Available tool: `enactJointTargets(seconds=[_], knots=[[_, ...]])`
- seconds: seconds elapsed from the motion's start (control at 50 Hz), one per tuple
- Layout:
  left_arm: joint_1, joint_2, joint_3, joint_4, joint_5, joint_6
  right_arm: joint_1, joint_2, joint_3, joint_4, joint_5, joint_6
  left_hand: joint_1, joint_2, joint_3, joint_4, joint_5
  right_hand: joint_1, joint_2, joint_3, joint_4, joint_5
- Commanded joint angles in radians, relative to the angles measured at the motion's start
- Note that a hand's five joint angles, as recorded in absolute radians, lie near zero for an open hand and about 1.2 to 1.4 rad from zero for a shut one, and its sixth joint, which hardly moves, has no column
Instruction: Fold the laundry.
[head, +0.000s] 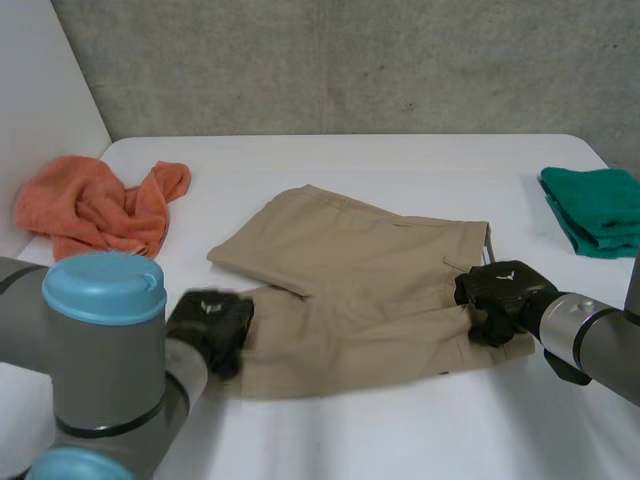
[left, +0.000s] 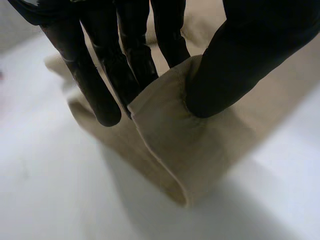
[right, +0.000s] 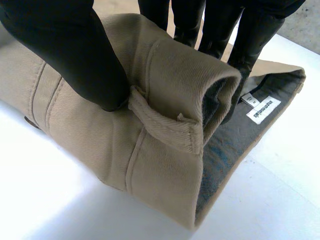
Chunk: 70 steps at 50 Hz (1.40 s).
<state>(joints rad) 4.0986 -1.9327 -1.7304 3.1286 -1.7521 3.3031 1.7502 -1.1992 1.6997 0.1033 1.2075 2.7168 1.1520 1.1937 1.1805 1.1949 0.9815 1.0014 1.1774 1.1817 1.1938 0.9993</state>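
Both near corners of the tan shorts (head: 350, 265) on the counter (head: 400, 430) are pinched, leg hem in the left robot hand (head: 210, 322), waistband in the right robot hand (head: 500, 295), so they should lift level and together for a square fold.

from my end this reads as a robot lab or test cell: a plain white desk (head: 400, 160) carrying tan shorts (head: 350, 270), an orange cloth (head: 95, 205) and a green cloth (head: 600, 210), set against a bare grey concrete wall (head: 350, 60), with grey robot arms (head: 100, 385) capped in light blue at its near edge.
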Motion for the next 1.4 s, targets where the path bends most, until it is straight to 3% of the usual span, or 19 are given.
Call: enactJointTargets(seconds=[0.02,0.16,0.26,0.4,0.5,0.58,0.6,0.62,0.64,0.68,0.7,0.8,0.92,1.0,1.2,1.3,1.4], knots=[[0.003,-0.063,0.123,0.188,-0.011,0.12,0.011,-0.011,-0.029,-0.014,0.006,-0.046,0.244,0.203,0.216,0.201,0.24,0.395,0.219,0.215,0.202,0.222],[0.005,-0.273,0.365,0.372,-0.009,0.424,0.015,0.01,-0.149,-0.122,0.023,-0.052,0.244,0.203,0.216,0.201,0.24,0.395,0.219,0.215,0.202,0.222],[0.028,-0.448,0.587,0.514,-0.003,0.614,0.025,0.165,-0.354,-0.169,0.101,-0.055,0.244,0.203,0.216,0.201,0.24,0.395,0.219,0.215,0.202,0.222],[0.058,-0.632,0.822,0.599,0.055,0.632,0.095,0.396,-0.679,-0.171,0.26,-0.098,0.244,0.203,0.216,0.201,0.24,0.395,0.219,0.215,0.202,0.222],[0.065,-0.756,0.981,0.605,0.143,0.632,0.109,0.547,-0.848,-0.171,0.299,-0.149,0.244,0.203,0.216,0.201,0.24,0.395,0.219,0.215,0.202,0.222],[0.069,-0.839,1.092,0.611,0.152,0.63,0.121,0.621,-0.943,-0.171,0.305,-0.161,0.244,0.203,0.216,0.201,0.24,0.395,0.219,0.215,0.202,0.222],[0.069,-0.851,1.107,0.613,0.152,0.628,0.124,0.63,-0.956,-0.171,0.307,-0.161,0.244,0.203,0.216,0.201,0.24,0.184,0.008,0.003,-0.009,0.011],[0.069,-0.861,1.12,0.614,0.152,0.625,0.126,0.638,-0.966,-0.172,0.311,-0.163,0.244,0.203,0.216,0.201,0.24,-0.254,-0.43,-0.435,-0.447,-0.427],[0.069,-0.868,1.124,0.614,0.152,0.61,0.129,0.648,-0.983,-0.172,0.323,-0.164,-0.279,-0.32,-0.307,-0.321,-0.283,-0.827,-1.003,-1.007,-1.019,-0.999],[0.069,-0.865,1.108,0.62,0.155,0.587,0.13,0.649,-0.991,-0.169,0.348,-0.164,-0.851,-0.892,-0.879,-0.894,-0.855,-0.827,-1.003,-1.007,-1.019,-0.999],[0.069,-0.862,1.1,0.623,0.157,0.578,0.132,0.644,-0.991,-0.168,0.363,-0.163,-0.978,-1.019,-1.006,-1.02,-0.981,-0.827,-1.003,-1.007,-1.019,-0.999],[0.06,-0.726,0.964,0.688,0.154,0.485,0.134,0.508,-0.909,-0.142,0.44,-0.144,-0.978,-1.019,-1.006,-1.02,-0.981,-0.827,-1.003,-1.007,-1.019,-0.999],[0.058,-0.508,0.718,0.72,0.141,0.379,0.129,0.243,-0.679,-0.128,0.416,-0.129,-0.978,-1.019,-1.006,-1.02,-0.981,-0.827,-1.003,-1.007,-1.019,-0.999],[0.06,-0.355,0.527,0.699,0.122,0.294,0.126,0.162,-0.53,-0.084,0.367,-0.121,-0.978,-1.019,-1.006,-1.02,-0.981,-0.827,-1.003,-1.007,-1.019,-0.999],[0.055,-0.141,0.244,0.484,0.103,0.084,0.019,0.119,-0.302,0.041,0.205,0.073,-0.978,-1.019,-1.006,-1.02,-0.981,-0.785,-0.961,-0.965,-0.977,-0.957],[0.055,-0.126,0.195,0.403,0.105,-0.02,-0.008,0.147,-0.246,-0.058,0.13,0.132,-0.978,-1.019,-1.006,-1.02,-0.981,-0.655,-0.831,-0.836,-0.848,-0.828],[0.06,-0.129,0.175,0.4,0.105,-0.033,-0.005,0.216,-0.264,-0.139,0.13,0.135,-0.978,-1.019,-1.006,-1.02,-0.981,-0.579,-0.755,-0.759,-0.771,-0.751]])
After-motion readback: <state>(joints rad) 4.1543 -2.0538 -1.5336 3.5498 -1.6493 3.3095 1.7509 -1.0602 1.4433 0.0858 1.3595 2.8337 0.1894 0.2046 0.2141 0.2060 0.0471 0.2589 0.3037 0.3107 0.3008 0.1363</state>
